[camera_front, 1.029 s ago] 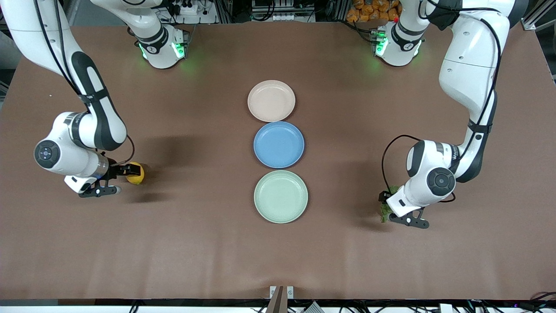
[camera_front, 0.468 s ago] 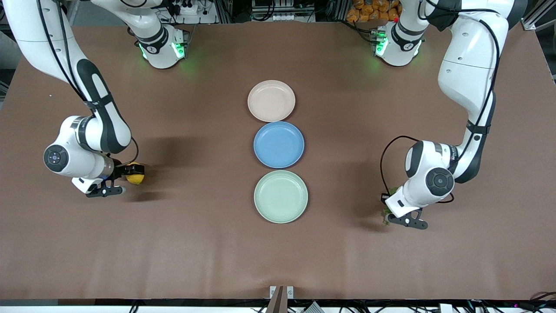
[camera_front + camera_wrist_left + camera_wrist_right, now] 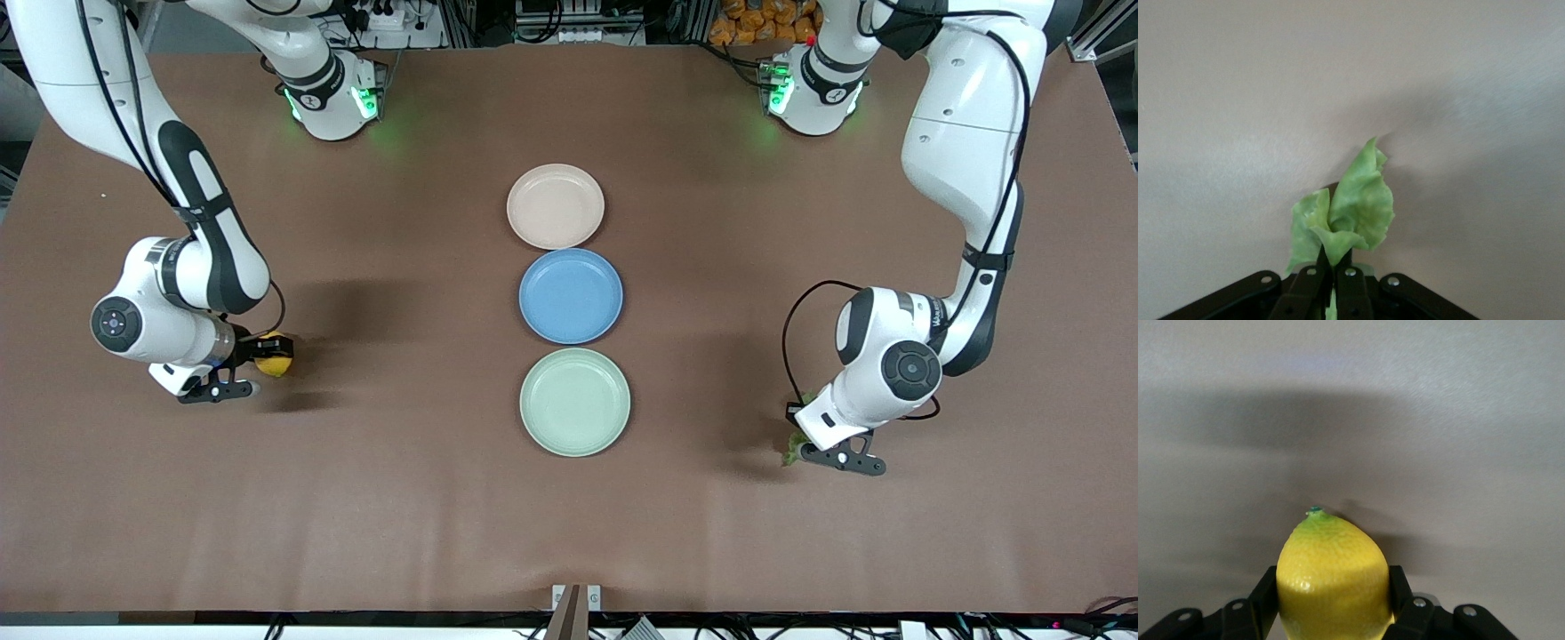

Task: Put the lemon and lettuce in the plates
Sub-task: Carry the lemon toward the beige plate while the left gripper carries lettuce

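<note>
Three plates run down the middle, all bare: beige plate (image 3: 555, 206), blue plate (image 3: 571, 296), green plate (image 3: 574, 402). Over the last second both arms barely shifted. Left gripper (image 3: 797, 444) pinches the lettuce (image 3: 789, 452) at the green plate's 3 o'clock; right gripper (image 3: 245, 359) clamps the lemon (image 3: 274, 354) at its 9. Carrying comes next, I'd guess.

The left arm's wrist is covering most of the lettuce (image 3: 789, 447) in the front view, while the right wrist view's edge is cutting off the lemon (image 3: 1333, 580).
</note>
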